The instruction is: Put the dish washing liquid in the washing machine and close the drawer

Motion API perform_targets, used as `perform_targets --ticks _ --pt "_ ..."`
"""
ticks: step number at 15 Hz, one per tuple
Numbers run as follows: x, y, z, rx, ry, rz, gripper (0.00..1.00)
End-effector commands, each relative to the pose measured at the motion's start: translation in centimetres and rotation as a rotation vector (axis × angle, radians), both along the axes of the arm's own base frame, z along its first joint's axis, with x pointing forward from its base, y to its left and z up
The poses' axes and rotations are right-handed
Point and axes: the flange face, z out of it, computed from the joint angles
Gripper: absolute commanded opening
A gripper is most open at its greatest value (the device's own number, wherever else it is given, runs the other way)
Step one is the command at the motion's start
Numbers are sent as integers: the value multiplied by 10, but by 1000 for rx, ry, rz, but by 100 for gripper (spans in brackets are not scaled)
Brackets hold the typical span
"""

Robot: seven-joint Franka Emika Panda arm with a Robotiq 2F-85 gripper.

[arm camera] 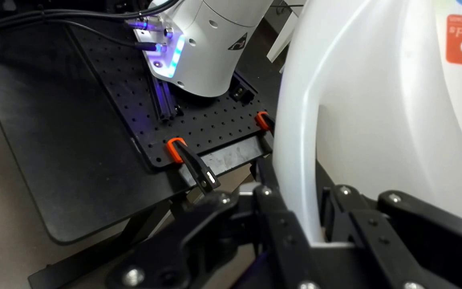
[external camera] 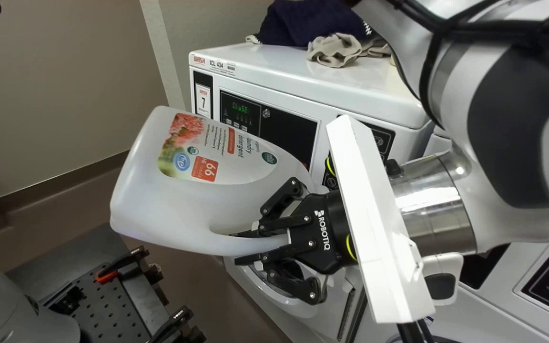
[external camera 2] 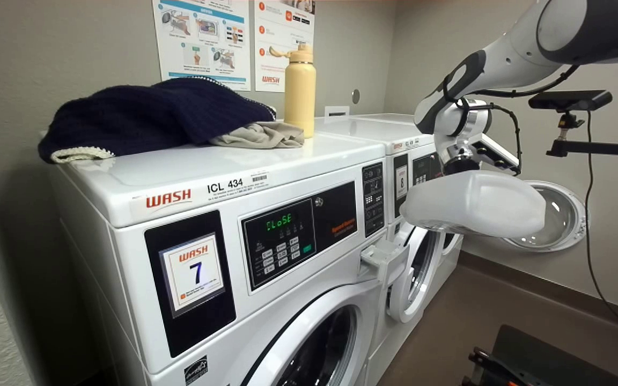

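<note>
The claw, lettered ROBOTIQ, grips the handle of a white jug, its fingers either side. The jug hangs in the air, tipped over, in front of the washers, its mouth hidden. The label reads "organic laundry detergent"; its red square says "66", with "loads" legible, upside down, in the wrist view. Lettering in the label's blue disc is too small to be sure of.

In an exterior view, the drawer stands pulled out from the nearest washer, which bears "WASH" and "ICL 434" along its upper edge, a card with "WASH" and "7", and a display spelling "CLoSE" in green. The next washer's card has an "8".

On the nearest washer lie a navy cloth and a beige cloth, and a yellow bottle stands just beside the beige one. Behind, a wall poster carries 1, 2 and 3 in orange discs and "WASH"; its finer print is blurred.
</note>
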Motion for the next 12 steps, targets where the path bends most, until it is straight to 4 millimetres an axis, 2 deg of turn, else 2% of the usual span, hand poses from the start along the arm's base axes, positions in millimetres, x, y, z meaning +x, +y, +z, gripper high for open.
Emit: perform_targets --ticks 1,12 --pt "3 0 15 48 -2 -20 9" --pt "-4 1 6 69 56 -48 9"
